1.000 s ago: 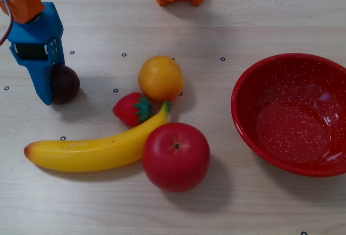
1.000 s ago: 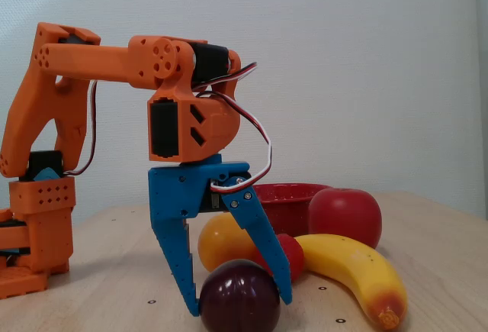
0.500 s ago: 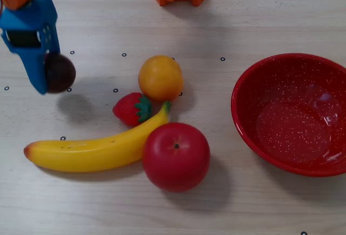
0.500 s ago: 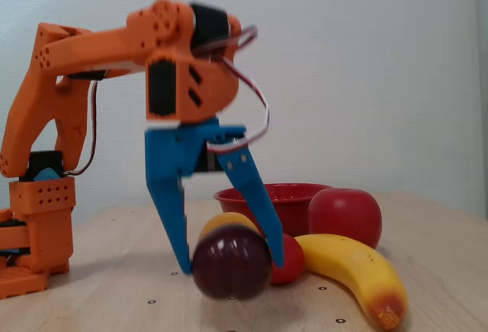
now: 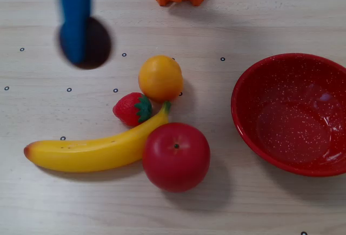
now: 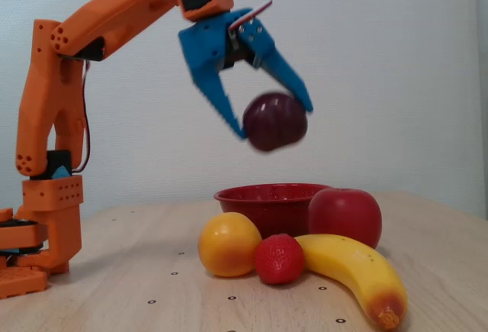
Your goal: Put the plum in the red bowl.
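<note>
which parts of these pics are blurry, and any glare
In the top-down fixed view the gripper and plum smear with motion blur; the red bowl shows glare. In the side fixed view the plum is blurred too, the fruit below sharp.

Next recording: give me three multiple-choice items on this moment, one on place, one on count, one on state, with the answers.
1. Where is the dark purple round toy plum?
A. in the speckled red enamel bowl
B. lifted above the wooden table
C. beside the yellow banana

2. How many fruits lie on the table?
A. two
B. three
C. four

3. The blue two-finger gripper is
A. shut on the plum
B. open, empty
C. resting in the bowl

Answers: 1 B, the side fixed view shows it held in the air. 2 C, banana, strawberry, orange, red apple. 3 A, fingers flank the plum.
</note>
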`<state>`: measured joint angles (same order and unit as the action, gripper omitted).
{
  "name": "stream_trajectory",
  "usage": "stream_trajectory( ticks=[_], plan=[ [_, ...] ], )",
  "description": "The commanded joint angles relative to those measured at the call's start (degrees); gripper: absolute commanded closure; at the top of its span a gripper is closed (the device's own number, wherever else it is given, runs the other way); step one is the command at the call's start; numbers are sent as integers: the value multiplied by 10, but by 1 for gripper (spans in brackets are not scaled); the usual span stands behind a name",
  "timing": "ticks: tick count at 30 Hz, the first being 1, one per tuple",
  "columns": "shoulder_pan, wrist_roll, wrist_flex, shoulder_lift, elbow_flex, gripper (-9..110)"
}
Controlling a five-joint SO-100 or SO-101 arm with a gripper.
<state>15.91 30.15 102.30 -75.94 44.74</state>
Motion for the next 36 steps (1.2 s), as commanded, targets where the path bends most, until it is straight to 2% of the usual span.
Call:
stream_trajectory(
  ticks=[1,8,14,19,26,30,33,36],
  plan=[
    [-82,-49,36,-90,-48,101],
    [-279,-139,25,-134,-47,101],
    [-410,-187,13,-106,-46,101],
    [-468,-212,-8,-43,-54,101],
    [-485,-204,-63,71,-71,99],
    [-476,-194,-105,116,-69,83],
    [-468,-192,-120,132,-62,65],
    [-461,-196,-125,137,-61,57]
  ],
)
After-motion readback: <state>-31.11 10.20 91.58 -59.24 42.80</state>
